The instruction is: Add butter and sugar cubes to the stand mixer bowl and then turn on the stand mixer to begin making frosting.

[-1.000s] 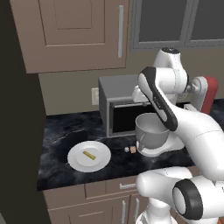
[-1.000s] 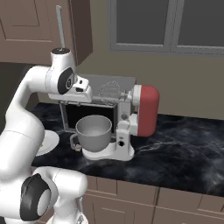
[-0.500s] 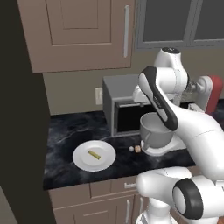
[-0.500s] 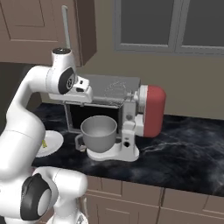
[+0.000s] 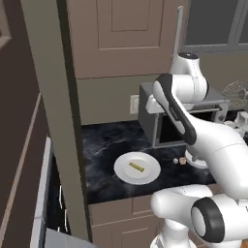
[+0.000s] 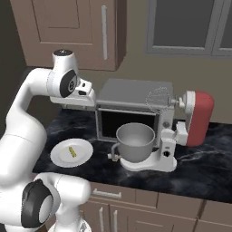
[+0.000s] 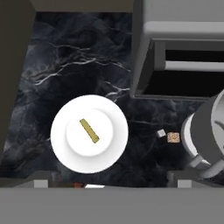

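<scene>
Yellow butter (image 7: pixel 89 130) and sugar cubes (image 7: pixel 168 136) not yet moved; bowl (image 6: pixel 135 141) unfilled, gripper jaws spread wide, nothing held

The stand mixer bowl (image 7: pixel 210 135) is cut off by the hand view's right edge.

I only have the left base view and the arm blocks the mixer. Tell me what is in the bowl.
Observer: Nothing that I can see. The deep grey metal bowl looks empty on the stand mixer's white base.
Operator: Give me the handle's direction.
Observer: The bowl's side handle points towards the flat white plate.
Operator: Report the whisk.
Observer: The wire whisk hangs from the rounded red head, above the bowl's rim and clear of it.
</scene>
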You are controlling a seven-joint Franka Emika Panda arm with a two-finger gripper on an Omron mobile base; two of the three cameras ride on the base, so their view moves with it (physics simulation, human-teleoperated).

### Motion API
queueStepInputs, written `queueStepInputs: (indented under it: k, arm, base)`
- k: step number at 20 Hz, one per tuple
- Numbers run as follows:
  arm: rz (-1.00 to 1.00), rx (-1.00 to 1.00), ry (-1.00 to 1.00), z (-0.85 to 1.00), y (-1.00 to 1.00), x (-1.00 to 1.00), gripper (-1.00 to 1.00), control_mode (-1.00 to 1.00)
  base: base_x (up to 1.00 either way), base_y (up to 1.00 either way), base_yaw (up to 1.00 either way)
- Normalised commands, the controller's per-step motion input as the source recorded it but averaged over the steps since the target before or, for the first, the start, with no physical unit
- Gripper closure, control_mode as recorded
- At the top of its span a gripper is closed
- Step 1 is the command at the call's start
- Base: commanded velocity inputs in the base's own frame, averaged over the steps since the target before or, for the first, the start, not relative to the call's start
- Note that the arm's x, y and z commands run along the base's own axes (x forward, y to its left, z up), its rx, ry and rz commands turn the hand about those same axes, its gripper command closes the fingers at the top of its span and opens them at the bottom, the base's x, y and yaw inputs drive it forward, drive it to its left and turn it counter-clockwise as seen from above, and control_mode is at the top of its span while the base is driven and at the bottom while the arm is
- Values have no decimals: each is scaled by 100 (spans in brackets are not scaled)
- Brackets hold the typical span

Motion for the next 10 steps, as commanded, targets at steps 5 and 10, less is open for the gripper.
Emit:
queueStepInputs:
  k: [5,10]
  arm:
    - [0,0,0,0,0,0,-100,100]
    - [0,0,0,0,0,0,-100,100]
  base:
    - [34,26,-4]
    - [50,0,-3]
